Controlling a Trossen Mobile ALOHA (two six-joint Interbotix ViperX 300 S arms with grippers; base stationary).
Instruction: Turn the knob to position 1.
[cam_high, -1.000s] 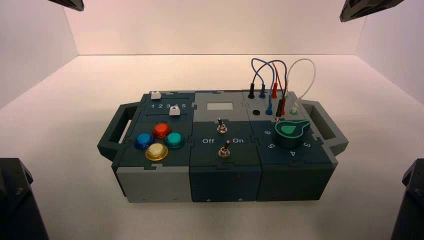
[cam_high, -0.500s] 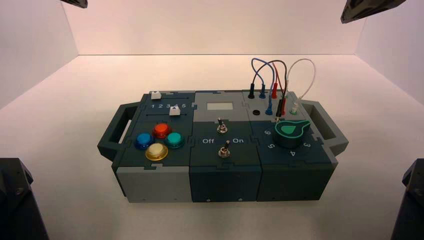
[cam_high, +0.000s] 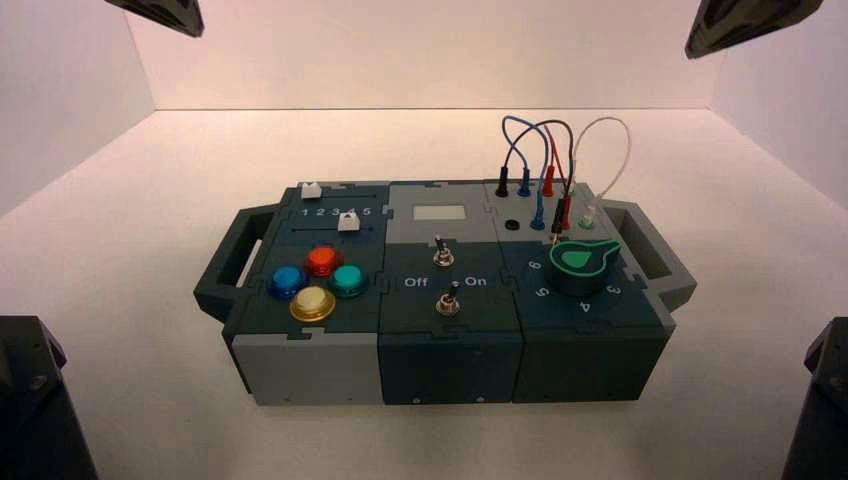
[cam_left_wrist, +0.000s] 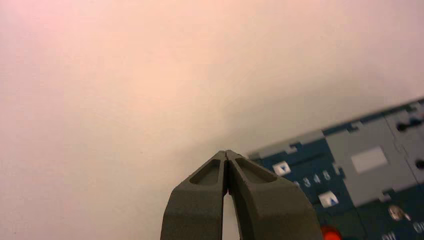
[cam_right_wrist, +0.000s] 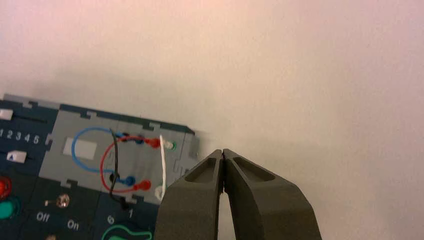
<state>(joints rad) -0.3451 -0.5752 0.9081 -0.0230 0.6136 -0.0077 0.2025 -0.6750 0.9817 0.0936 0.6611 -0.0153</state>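
Green knob at the right of the frame, both grippers up high.
The knob (cam_high: 577, 268) sits on the box's (cam_high: 450, 362) near right panel, below the plugged-in wires (cam_high: 571, 150). The right gripper (cam_high: 692, 48) hangs at upper right, the left gripper (cam_high: 196, 31) at upper left; each is closed, fingertips together, grasping nothing, apart from the box.

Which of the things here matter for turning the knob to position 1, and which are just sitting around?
For the job:
- dark-green knob, front right of the box
- printed number 1 beside it

Not needed:
- red, blue, green and yellow buttons
- two white sliders
- two toggle switches
- plugged wires
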